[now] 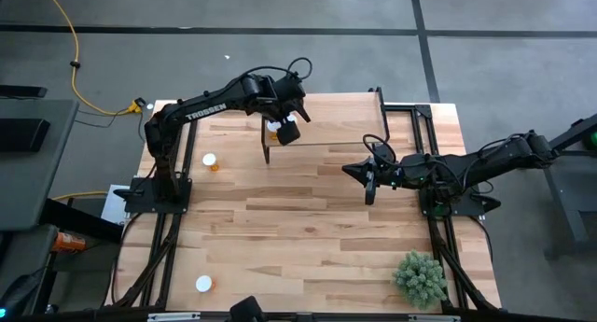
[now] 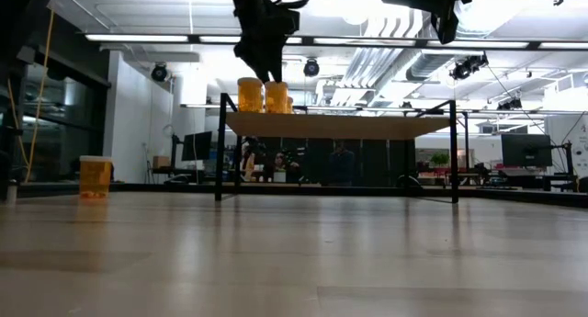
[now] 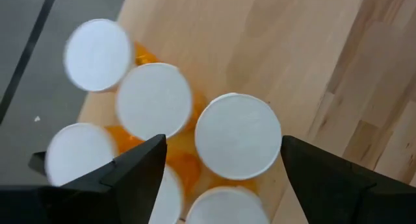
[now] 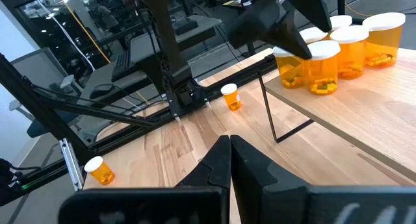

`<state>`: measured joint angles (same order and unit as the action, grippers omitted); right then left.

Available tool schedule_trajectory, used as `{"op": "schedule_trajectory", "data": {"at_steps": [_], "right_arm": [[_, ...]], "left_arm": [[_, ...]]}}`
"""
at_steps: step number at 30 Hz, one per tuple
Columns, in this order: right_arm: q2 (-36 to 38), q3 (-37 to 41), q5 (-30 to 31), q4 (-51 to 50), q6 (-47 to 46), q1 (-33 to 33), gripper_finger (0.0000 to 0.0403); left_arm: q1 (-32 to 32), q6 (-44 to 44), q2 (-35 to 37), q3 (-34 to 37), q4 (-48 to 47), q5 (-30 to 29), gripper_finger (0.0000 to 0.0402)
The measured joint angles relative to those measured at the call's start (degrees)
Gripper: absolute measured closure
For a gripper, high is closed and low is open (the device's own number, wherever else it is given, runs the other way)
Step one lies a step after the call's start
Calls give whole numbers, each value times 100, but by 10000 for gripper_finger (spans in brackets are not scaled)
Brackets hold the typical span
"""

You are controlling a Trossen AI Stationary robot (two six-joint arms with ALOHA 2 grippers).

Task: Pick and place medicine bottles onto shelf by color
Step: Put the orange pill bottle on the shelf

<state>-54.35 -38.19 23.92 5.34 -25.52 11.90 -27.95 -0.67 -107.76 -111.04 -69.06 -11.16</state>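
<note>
Several orange medicine bottles with white caps point(image 3: 154, 100) stand in a cluster on the left end of the light-wood shelf point(image 1: 326, 126), also seen in the low view point(image 2: 262, 95) and the right wrist view point(image 4: 338, 55). My left gripper point(image 3: 223, 143) hangs open just above them, pointing down, its fingers on either side of one bottle's cap point(image 3: 237, 136). Two more bottles stand on the table: one near the left arm's base point(image 1: 211, 161) and one by the near edge point(image 1: 203, 285). My right gripper point(image 1: 367, 180) is shut and empty above the table, right of centre.
A green bushy plant point(image 1: 420, 277) stands at the table's near right corner. The shelf stands on thin black legs point(image 2: 220, 147) at the table's far side. Black frame rails point(image 1: 434, 163) run along both table sides.
</note>
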Motion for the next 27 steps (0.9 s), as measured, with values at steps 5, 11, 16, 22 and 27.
{"op": "schedule_trajectory", "data": {"at_steps": [5, 11, 16, 22, 27], "right_arm": [[-1, 1, 0, 0, 1, 0, 402], [-2, 2, 0, 0, 2, -2, 402], [-2, 0, 0, 0, 57, -2, 402], [-2, 2, 0, 0, 136, 0, 402], [-2, 2, 0, 0, 138, 0, 402]], "left_arm": [[-19, 43, 221, 0, 20, 4, 108], [-13, 199, 529, 0, 211, 161, 108], [87, 601, 913, 0, 553, 676, 108], [688, 823, 1958, 864, 2178, 611, 108], [1409, 1159, 3405, 3004, 4164, 125, 108]]}}
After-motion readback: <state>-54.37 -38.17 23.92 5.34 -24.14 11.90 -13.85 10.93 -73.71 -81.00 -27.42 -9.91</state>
